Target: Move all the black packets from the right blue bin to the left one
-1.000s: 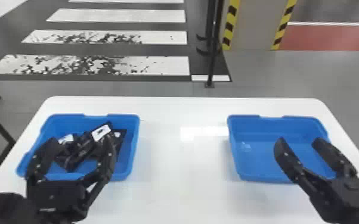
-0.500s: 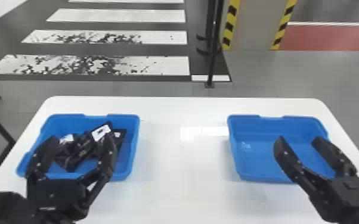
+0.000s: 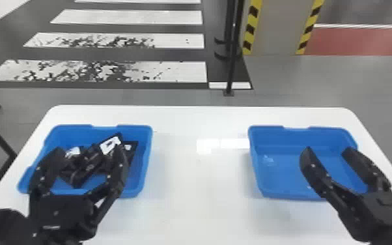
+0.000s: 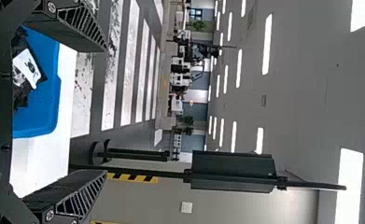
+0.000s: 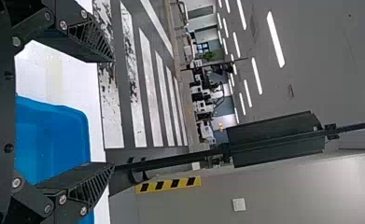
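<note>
Several black packets (image 3: 110,145) with white label patches lie in an uneven, overlapping heap below the left gripper (image 3: 89,151), inside the round-cornered left blue bin (image 3: 149,140). That gripper's ribbed, tapering fingers stand spread, as do the right gripper's (image 3: 328,150), which hangs over the smooth-walled right blue bin (image 3: 285,163). Beneath both tools, the bins rest on a glossy white table (image 3: 198,182) with rounded corners.

There were two blue bins (image 3: 289,172), one white bench (image 3: 185,208) and two end effectors (image 3: 89,149). The black packets (image 3: 110,145) were too jumbled to count.
</note>
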You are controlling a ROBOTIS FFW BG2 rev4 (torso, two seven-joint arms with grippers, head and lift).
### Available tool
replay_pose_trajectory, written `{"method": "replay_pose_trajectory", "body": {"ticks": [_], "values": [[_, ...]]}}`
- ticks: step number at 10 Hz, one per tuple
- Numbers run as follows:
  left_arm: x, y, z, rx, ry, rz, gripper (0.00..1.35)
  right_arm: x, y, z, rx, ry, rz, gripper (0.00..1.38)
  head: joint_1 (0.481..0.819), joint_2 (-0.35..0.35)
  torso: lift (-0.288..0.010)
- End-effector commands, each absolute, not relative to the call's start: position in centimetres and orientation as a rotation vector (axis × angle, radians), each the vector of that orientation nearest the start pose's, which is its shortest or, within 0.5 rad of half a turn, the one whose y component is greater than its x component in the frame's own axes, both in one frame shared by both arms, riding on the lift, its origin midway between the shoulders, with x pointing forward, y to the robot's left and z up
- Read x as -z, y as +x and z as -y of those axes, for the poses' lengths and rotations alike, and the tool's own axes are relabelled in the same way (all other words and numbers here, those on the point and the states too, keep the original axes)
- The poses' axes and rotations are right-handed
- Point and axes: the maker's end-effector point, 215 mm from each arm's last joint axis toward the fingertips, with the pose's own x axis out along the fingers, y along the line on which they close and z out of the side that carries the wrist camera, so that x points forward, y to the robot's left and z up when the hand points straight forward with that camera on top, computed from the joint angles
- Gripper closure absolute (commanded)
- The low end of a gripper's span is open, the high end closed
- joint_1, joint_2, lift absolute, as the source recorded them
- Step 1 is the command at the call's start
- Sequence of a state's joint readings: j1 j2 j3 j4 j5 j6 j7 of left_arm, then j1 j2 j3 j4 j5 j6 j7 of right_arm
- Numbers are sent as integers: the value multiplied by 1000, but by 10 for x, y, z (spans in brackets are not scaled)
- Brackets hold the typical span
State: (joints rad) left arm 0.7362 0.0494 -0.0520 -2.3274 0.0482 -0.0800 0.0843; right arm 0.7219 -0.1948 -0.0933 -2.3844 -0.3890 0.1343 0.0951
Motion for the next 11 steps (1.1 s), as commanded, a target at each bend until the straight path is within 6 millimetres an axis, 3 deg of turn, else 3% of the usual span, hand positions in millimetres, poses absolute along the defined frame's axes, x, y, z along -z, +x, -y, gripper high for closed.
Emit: {"method": "replay_pose_trajectory", "body": {"ticks": [1, 11], "values": [[256, 385, -218, -10, -60, 96, 105, 271, 390, 227, -194, 179, -36, 257, 695, -10, -140], [258, 385, -212, 4, -73, 89, 107, 270, 391, 225, -197, 181, -27, 256, 695, -16, -140]]}}
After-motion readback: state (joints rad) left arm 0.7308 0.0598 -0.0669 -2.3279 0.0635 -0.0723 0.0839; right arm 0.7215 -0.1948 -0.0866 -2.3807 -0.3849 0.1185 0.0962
